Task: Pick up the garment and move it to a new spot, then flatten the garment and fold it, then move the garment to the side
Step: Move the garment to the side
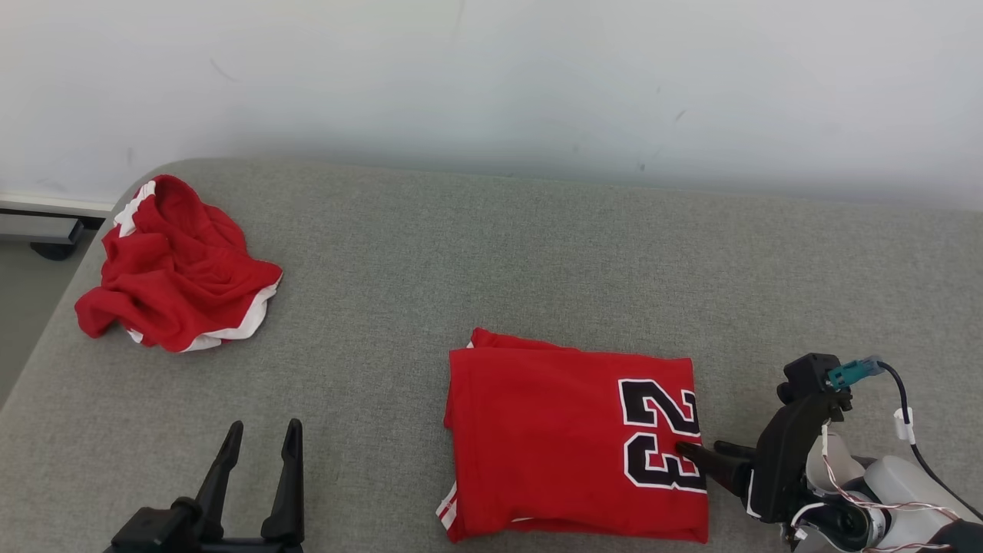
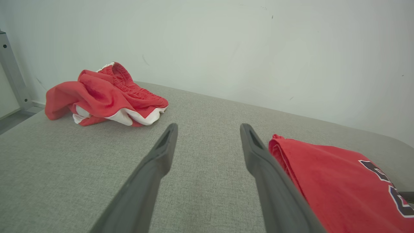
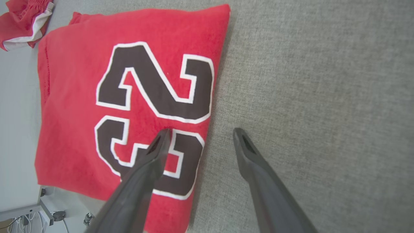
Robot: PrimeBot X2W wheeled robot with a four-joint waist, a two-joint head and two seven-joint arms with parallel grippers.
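Head view: garment (image 1: pixel 553 438), a red jersey, lies folded in a tidy rectangle, number 23 up, at the near side of the grey table (image 1: pixel 461 253), right of centre. Flattening and folding look done; the move to the side seems left. Right gripper (image 3: pixel 201 133) sits at its right edge, fingers spread, one over the number, one over bare table, gripping nothing. Left gripper (image 1: pixel 263 430) is spread and empty, near left. Crumpled red shorts (image 1: pixel 177 265) lie far left.

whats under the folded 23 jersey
The jersey lies on the grey table, which shows beside it. Its own lower layers peek out at one corner, white-striped. Anything beneath its middle is covered.
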